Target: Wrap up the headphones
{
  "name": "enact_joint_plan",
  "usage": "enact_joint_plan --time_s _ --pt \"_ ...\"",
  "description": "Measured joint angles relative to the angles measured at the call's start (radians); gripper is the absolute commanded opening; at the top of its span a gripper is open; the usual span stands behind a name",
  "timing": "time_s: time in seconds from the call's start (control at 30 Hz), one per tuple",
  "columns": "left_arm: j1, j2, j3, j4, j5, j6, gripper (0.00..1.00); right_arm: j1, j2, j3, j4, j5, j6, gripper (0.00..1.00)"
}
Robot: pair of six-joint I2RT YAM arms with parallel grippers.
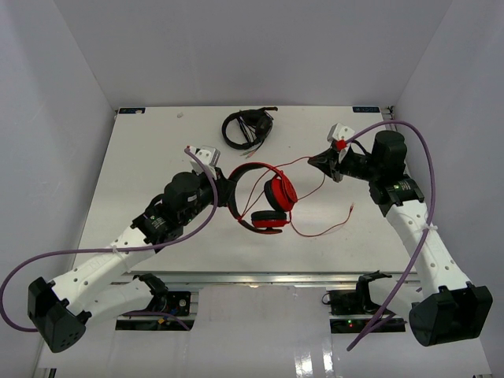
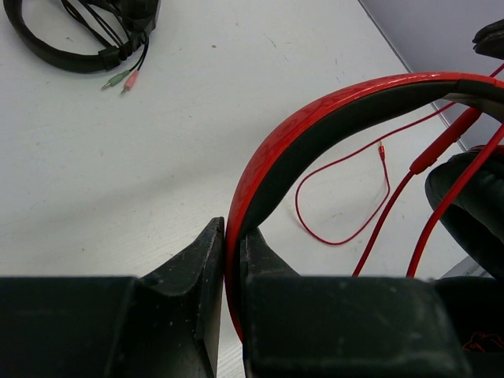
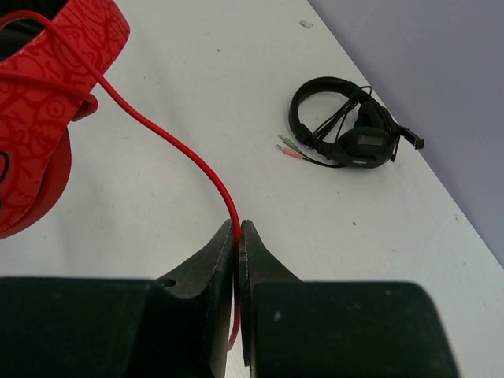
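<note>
Red headphones (image 1: 272, 201) are held up over the middle of the white table (image 1: 150, 150) in the top view, with both arms reaching in on them from either side. Their headband (image 1: 250, 170) arches up and to the left, and the two round ear cups sit stacked at the centre of the frame, one just above the other.

The left gripper (image 1: 229, 191) comes in from the lower left and is clamped on the left end of the headband. In the left wrist view its fingers (image 2: 197, 260) are pressed against both faces of the red band (image 2: 315, 118), which curves away to the upper right.

The thin red cable (image 1: 315, 233) loops loosely over the table to the right of the ear cups, and one strand runs up toward the upper right. There the right gripper (image 1: 322, 163) is pinched closed on it. In the right wrist view the cable (image 3: 173, 142) comes down from the patterned red ear cup (image 3: 39, 94) at upper left and slips between the closed fingertips (image 3: 213, 252).

A black headset (image 1: 246, 128) with its own dark cable sits apart at the top centre of the table, its green and pink plugs (image 2: 122, 79) resting on the surface beside it.
</note>
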Motion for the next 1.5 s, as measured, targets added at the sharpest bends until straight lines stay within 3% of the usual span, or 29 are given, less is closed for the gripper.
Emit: enact_joint_plan --time_s 0.53,0.77,1.1,1.5 --pt "0.000 0.023 0.007 -0.031 -0.022 -0.007 0.00 -0.068 -0.002 0.006 0.084 -0.069 0.113 0.08" --pt "0.000 -0.012 0.049 -0.044 -0.011 -0.059 0.00 -0.078 0.007 -0.089 0.175 -0.091 0.163 0.09" --pt "0.000 0.023 0.191 -0.085 -0.007 -0.192 0.00 -0.076 0.104 -0.214 0.508 -0.231 0.416 0.12" --pt "0.000 0.168 0.378 -0.009 -0.013 -0.331 0.00 -0.028 0.329 -0.228 0.825 -0.247 0.665 0.18"
